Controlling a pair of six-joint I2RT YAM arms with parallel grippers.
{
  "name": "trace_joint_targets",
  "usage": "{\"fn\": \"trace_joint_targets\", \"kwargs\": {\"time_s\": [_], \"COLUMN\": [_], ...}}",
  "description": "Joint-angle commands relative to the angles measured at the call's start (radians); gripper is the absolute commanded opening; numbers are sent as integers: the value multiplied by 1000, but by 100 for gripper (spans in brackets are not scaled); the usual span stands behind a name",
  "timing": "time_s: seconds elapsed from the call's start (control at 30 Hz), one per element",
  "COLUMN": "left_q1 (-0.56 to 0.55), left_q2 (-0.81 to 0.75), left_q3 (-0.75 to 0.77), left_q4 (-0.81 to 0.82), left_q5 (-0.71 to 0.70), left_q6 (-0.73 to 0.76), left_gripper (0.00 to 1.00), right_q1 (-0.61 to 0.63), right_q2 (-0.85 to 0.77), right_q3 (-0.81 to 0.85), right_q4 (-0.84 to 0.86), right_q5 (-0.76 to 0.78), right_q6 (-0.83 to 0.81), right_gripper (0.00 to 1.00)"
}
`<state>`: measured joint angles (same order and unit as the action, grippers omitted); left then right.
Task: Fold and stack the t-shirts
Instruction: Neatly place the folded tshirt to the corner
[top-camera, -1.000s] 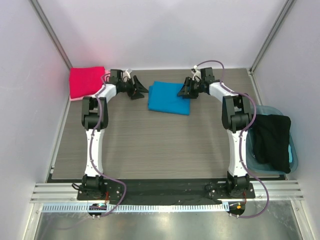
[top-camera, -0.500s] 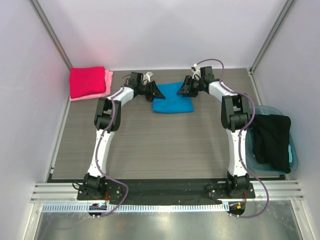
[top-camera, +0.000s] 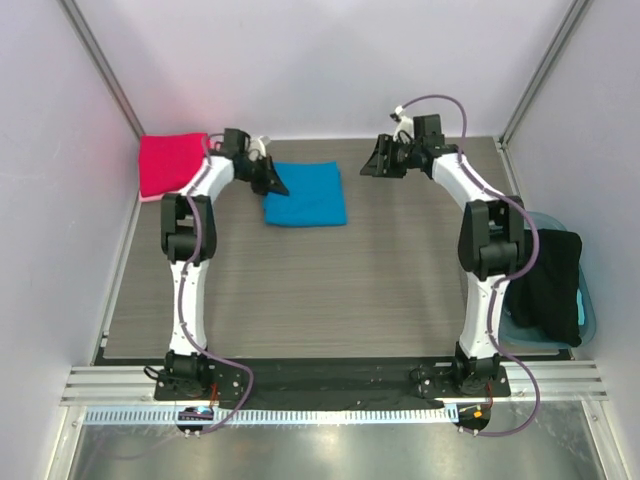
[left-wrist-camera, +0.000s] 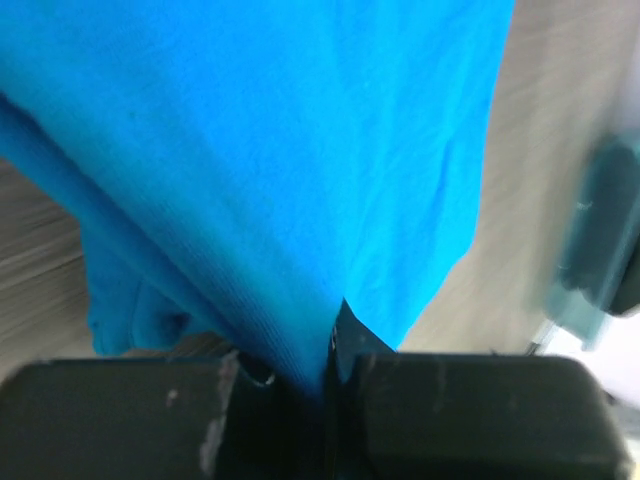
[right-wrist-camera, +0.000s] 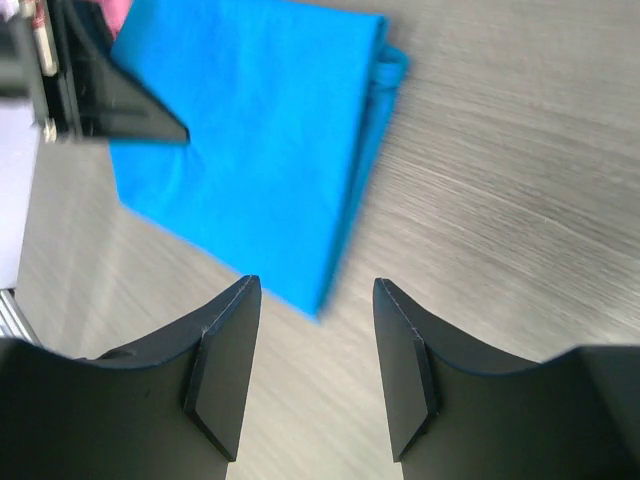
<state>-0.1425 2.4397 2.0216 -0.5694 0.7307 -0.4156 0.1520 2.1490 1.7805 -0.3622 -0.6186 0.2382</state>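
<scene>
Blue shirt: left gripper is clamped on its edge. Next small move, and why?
Probably drag the blue shirt left, toward the red shirt in the far corner. The left gripper is shut on its edge, it lies folded, the right gripper stands open and clear of it, and the two shirts are apart.

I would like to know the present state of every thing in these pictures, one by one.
left gripper: shut on blue t-shirt edge
blue t-shirt: folded, mostly flat
red t-shirt: folded, on top of pink t-shirt
pink t-shirt: underneath, mostly hidden
right gripper: open, empty
tub: holds black cloth
</scene>
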Motion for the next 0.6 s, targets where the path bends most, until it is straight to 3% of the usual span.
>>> {"fn": "trace_joint_targets", "kwargs": {"time_s": [0.0, 0.07, 0.1, 0.17, 0.4, 0.57], "left_q1": [73, 77, 77, 77, 84, 127], "left_q2": [-27, 28, 68, 78, 22, 24], "left_q3": [279, 414, 524, 558, 532, 604], "left_q4": [-399, -618, -670, -734, -667, -574], "left_q5": [-82, -161, -190, -279, -497, -625], "left_q6": [320, 420, 499, 540, 595, 626], "left_gripper": [0, 0, 0, 0, 0, 0], "right_q1": [-9, -9, -8, -6, -8, -9], "right_q2": [-162, -192, -208, -221, -250, -268], "right_q3": [-56, -87, -113, -133, -176, -214], "right_q4": [-3, -4, -1, -1, 23, 57], "right_q5": [2, 10, 8, 3, -4, -13], "right_q6": [-76, -88, -91, -91, -82, -60], "right_gripper": [55, 54, 55, 55, 55, 54]}}
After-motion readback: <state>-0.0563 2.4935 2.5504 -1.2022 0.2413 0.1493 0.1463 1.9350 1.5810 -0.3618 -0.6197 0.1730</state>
